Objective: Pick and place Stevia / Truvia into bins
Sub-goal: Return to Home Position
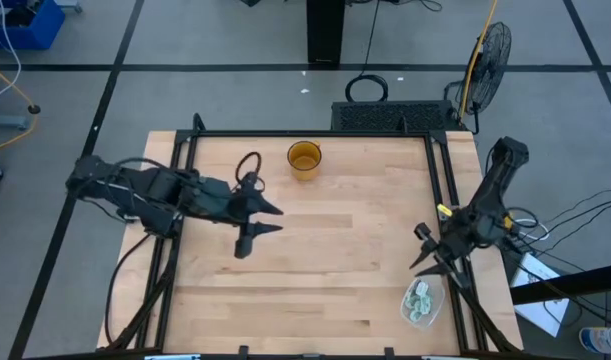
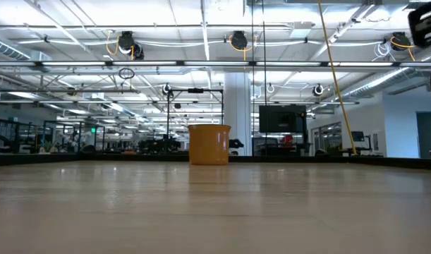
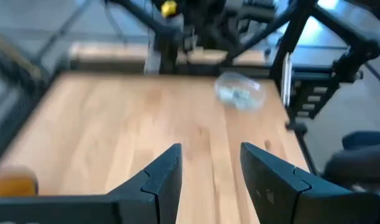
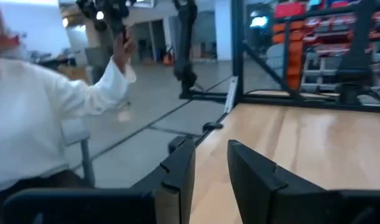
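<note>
Pale green Stevia sachets lie in a clear shallow tub on the table's near right corner; the left wrist view also shows the tub. An amber cup stands at the far middle, seen too in the low view. My left gripper hovers open over the table's left-centre, nothing between its fingers. My right gripper is by the right edge, just on the far side of the tub, open and holding nothing.
A black metal frame runs along the table's left, far and right edges. A person in a white sleeve is beside the table in the right wrist view. Bare wood spreads between the two grippers.
</note>
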Available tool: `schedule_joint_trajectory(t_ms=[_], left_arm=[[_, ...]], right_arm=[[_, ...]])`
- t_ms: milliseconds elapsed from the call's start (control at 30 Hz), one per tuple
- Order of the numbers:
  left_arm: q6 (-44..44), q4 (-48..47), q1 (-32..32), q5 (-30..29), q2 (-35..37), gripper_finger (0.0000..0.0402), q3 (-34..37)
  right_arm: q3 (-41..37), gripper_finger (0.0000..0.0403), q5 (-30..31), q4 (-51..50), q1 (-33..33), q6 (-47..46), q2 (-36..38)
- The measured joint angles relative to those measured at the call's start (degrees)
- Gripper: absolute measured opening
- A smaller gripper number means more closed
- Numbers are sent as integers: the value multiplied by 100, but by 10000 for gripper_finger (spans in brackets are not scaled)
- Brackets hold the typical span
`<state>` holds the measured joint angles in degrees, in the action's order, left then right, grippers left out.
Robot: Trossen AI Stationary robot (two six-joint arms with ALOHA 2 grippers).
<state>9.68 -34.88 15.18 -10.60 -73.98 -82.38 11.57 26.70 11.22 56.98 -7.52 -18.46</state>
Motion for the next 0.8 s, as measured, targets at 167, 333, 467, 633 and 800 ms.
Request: schedule_joint_trajectory(t_ms=[167,333,467,633,800], left_arm=[[714,232,-108,-200,934,170,904],[422,1203,-107,-278,2226,170,2007],[289,2104,-107,-207,3137,170,3186],[362,3078,-119,-339,3833,170,4621],[544,4299,-254,-397,4244,170,5800]], right_arm=[[-520,86,-144,42,-594,211,671],[-566,87,-1042,-62,-1228,612,1272],[-568,87,-1172,-528,-1707,659,1614],[-574,86,-1215,-863,-2367,685,1839],[-575,87,-2050,-999,-3152,727,1834]])
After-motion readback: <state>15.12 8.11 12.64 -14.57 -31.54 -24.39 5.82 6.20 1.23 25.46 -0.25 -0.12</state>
